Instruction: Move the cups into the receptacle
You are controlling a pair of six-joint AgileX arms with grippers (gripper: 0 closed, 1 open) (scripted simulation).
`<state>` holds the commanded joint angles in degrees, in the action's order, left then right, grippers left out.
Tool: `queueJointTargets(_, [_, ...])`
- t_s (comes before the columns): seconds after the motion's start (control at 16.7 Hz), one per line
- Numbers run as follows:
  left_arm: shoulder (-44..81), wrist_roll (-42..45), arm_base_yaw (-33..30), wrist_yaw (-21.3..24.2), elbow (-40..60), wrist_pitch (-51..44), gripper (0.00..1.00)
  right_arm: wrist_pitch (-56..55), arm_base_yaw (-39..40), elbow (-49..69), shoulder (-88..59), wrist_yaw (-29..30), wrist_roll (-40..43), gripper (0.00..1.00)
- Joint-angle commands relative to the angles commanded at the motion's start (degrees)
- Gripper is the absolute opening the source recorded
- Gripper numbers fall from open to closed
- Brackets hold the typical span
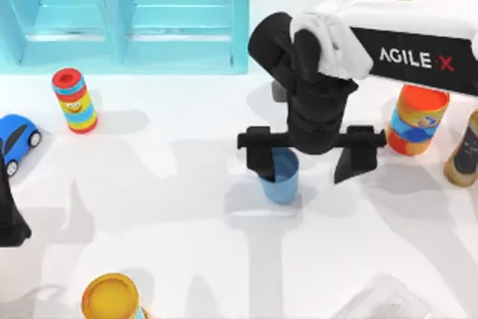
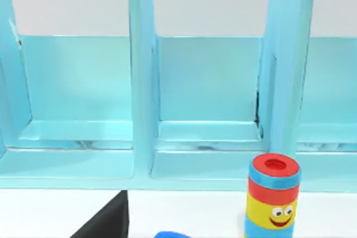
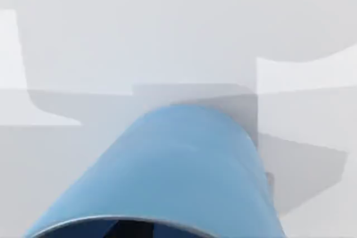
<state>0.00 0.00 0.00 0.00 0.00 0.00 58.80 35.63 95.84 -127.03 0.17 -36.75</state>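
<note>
Much of the right arm's wrist hides the blue cup (image 1: 281, 179) from you in the top view: you see just its lower wall and a slice of the rim, near the middle of the table (image 1: 187, 207). The right gripper (image 1: 308, 156) hangs directly over it with its fingers spread wide; the left finger (image 1: 258, 156) overlaps the cup's rim from above, the right finger (image 1: 357, 156) stands well off to the cup's right. Whether either finger touches the cup, you cannot tell. In the right wrist view the blue cup (image 3: 173, 176) is cut off by the frame, a plain mid-blue tapered wall with a thin pale rim and a dark opening.

The teal receptacle (image 1: 127, 16) runs along the far edge toward the far left corner, cropped by the frame; the left wrist view shows the receptacle (image 2: 142, 98) as open compartments split by upright dividers.

Of the left arm you get a dark sliver at the left edge of the table, and the state of its fingers cannot be read.

A striped smiley cylinder (image 1: 74, 100) stands in front of the receptacle. A blue toy car (image 1: 15, 140) is clipped by the left edge. An orange-and-blue can (image 1: 418, 119) stands near the right edge, beside a half-cropped brown bottle (image 1: 464, 151). A yellow-topped cylinder (image 1: 110, 298) is cut off at the near edge.
</note>
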Motion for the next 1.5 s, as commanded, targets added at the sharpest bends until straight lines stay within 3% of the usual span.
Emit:
queueJointTargets(0.54, [0.00, 0.00, 0.00, 0.00, 0.00, 0.00, 1.00, 0.00, 0.00, 0.00, 0.00, 0.00, 0.00, 0.02])
queueJointTargets(1.14, [0.00, 0.00, 0.00, 0.00, 0.00, 0.00, 1.00, 0.19, -0.31, 0.03, 0.26, 0.02, 0.12, 0.00])
queueJointTargets(1.5, [0.00, 0.00, 0.00, 0.00, 0.00, 0.00, 1.00, 10.49, -8.20, -0.30, 11.09, -0.05, 8.49, 0.00])
